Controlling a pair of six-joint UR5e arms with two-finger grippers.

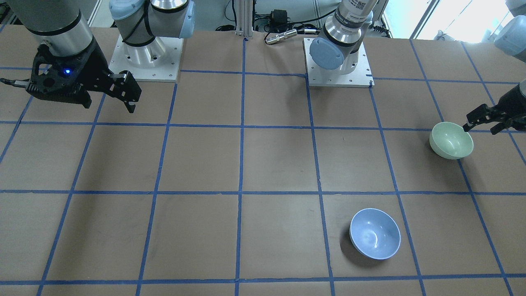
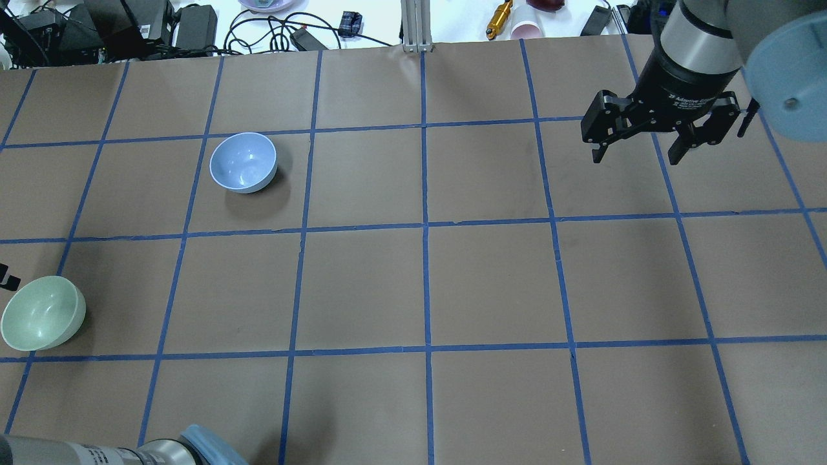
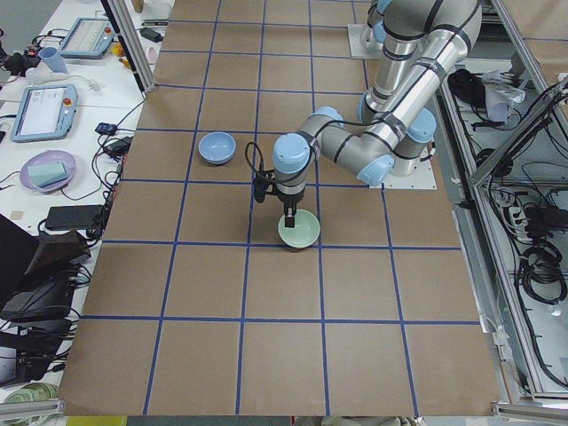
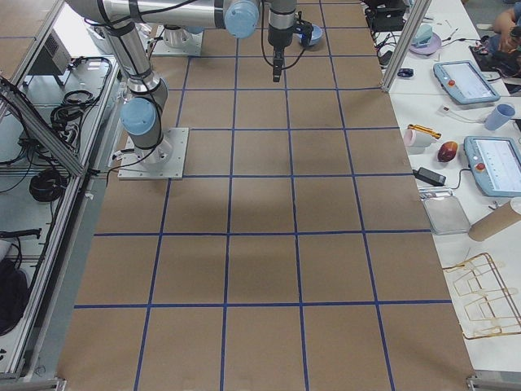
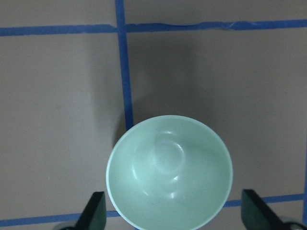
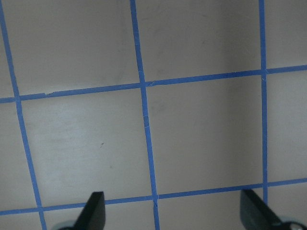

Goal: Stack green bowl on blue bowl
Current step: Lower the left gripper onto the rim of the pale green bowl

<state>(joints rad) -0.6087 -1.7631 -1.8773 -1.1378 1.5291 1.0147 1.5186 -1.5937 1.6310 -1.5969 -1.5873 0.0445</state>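
The green bowl [image 1: 451,140] stands upright on the table's left part, also in the overhead view [image 2: 42,312] and the side view [image 3: 298,231]. My left gripper [image 1: 485,122] hangs right over it, open and empty. In the left wrist view the bowl [image 5: 169,167] lies between the two spread fingers [image 5: 96,208], with no touch visible. The blue bowl [image 1: 374,233] stands upright and empty one grid square away, towards the far side [image 2: 243,162]. My right gripper [image 2: 636,154] is open and empty, high over the table's right part, far from both bowls.
The brown table [image 2: 426,284] carries a grid of blue tape. The two arm bases [image 1: 144,57] [image 1: 337,61] stand on its robot side. Cables, chargers and small items [image 2: 194,26] lie beyond the far edge.
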